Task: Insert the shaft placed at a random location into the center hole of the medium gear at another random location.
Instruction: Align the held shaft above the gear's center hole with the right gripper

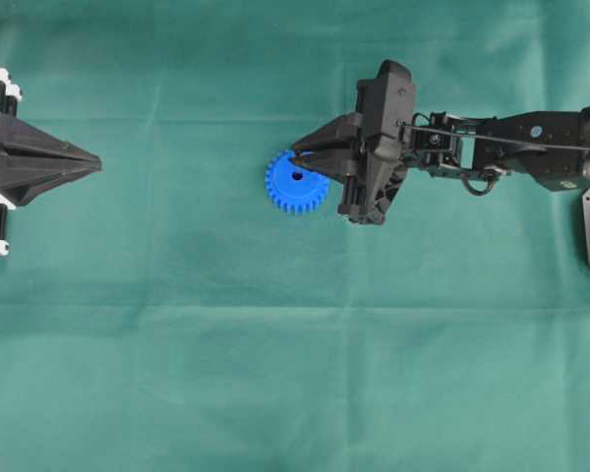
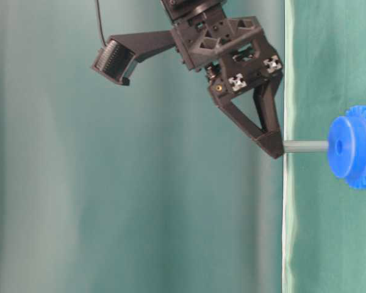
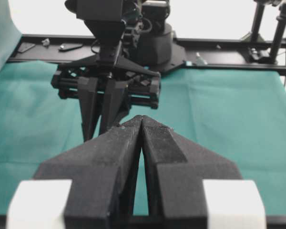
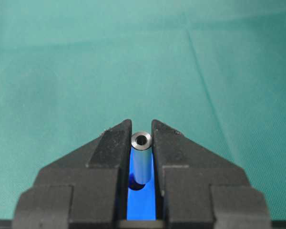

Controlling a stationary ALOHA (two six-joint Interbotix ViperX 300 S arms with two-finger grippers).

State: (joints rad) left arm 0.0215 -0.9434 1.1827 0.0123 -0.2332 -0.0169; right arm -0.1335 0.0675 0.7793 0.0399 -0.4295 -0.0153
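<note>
1. We saw the medium gear (image 1: 297,182) lying flat on the green table (image 1: 275,374), a little above the middle of the overhead view.
2. The right hand (image 1: 297,154) reached in from the right, its fingertips over the gear's upper right edge.
3. In the right wrist view the shaft (image 4: 141,157) stood between the two fingers (image 4: 109,148), its hollow top end level with the fingertips and its lower end at the center hole (image 4: 137,186) in the blue face below.
4. The table-level view showed the shaft (image 2: 306,146) running from the tip of the right hand (image 2: 273,148) to the middle of the gear (image 2: 352,146), with its far end meeting the hub.
5. The fingers of the right hand sat close on either side of the shaft, nearly shut; we could not tell whether they pressed on it or had a sliver of gap.
6. The left hand (image 1: 96,163) rested at the left edge of the table, well apart from the gear, its fingers (image 3: 114,143) drawn together with nothing between them.
</note>
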